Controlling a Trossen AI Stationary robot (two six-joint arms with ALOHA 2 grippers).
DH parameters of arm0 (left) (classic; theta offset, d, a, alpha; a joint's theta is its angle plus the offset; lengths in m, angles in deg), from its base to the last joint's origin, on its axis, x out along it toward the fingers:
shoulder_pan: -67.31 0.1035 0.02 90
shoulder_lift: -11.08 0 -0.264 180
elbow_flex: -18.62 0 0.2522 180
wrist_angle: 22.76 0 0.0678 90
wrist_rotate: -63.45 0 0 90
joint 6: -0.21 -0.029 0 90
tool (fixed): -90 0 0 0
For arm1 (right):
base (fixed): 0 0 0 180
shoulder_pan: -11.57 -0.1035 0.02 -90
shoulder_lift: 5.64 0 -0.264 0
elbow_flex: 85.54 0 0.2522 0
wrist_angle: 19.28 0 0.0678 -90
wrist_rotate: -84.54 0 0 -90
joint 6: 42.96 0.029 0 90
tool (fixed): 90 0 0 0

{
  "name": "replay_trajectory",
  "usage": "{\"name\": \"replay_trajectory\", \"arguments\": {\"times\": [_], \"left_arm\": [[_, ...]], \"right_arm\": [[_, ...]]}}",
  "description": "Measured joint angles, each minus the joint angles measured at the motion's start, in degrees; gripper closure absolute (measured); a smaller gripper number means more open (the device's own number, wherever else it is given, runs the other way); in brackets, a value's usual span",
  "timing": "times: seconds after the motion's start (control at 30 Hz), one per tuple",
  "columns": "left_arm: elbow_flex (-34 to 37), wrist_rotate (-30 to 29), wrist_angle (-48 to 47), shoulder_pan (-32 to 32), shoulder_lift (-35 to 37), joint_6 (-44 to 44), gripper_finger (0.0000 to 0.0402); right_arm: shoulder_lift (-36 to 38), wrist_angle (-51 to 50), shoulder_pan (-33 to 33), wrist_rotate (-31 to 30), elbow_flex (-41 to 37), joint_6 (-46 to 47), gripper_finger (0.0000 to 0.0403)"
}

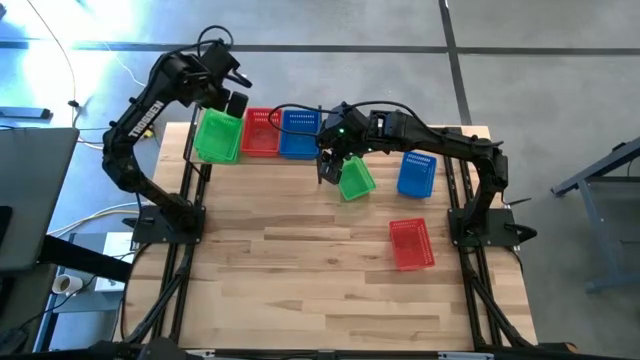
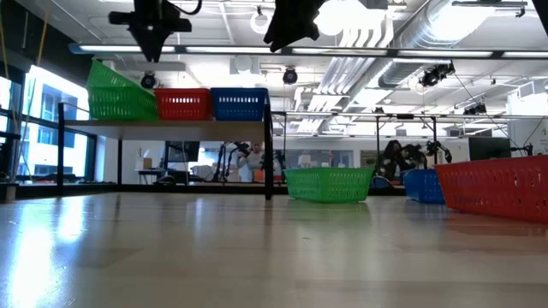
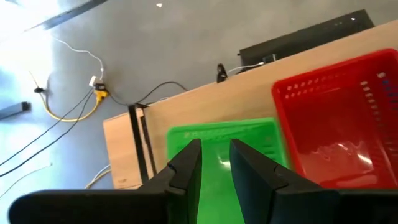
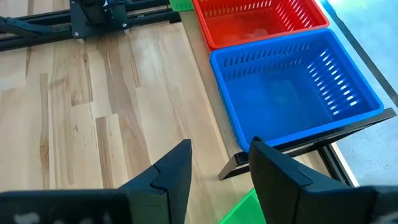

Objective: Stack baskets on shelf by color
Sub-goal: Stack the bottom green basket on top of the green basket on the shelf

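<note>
Green, red and blue baskets (image 1: 218, 137) (image 1: 260, 132) (image 1: 298, 134) sit on the shelf (image 1: 247, 157), upper left. Left tool (image 1: 236, 103) hovers released above green. Centre: right tool (image 1: 330, 170), unclenched, beside a loose green basket (image 1: 356, 179). Right: blue (image 1: 416, 174) and red (image 1: 411, 244) wait on the tabletop (image 1: 300, 270). Stacking hardly begun.

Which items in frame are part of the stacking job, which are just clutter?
Job:
shelf
shelf baskets: green, red, blue
table baskets: green, blue, red

Clutter:
yellow floor cable
tape roll
</note>
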Motion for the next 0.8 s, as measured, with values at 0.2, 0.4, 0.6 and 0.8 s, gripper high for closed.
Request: {"name": "replay_trajectory", "arguments": {"times": [0.2, 0.4, 0.6, 0.8], "left_arm": [[0.02, -0.49, 0.00, 0.64, -0.02, -0.43, 0.0327], [0.02, 0.83, 0.22, 1.88, -0.04, -2.57, 0.0327], [0.02, 1.62, 0.11, 1.90, -0.04, -4.04, 0.0327], [0.02, 2.05, 0.04, 1.88, -0.04, -4.02, 0.0306]], "right_arm": [[0.00, 0.02, 0.00, -0.02, 0.01, -0.73, 0.0257], [0.00, 0.38, 0.00, -0.04, 0.00, -1.05, 0.0257], [0.00, 0.52, 0.00, -0.04, 0.01, -1.05, 0.0257], [0.00, 0.53, 0.00, -0.04, 0.00, -1.05, 0.0257]]}}
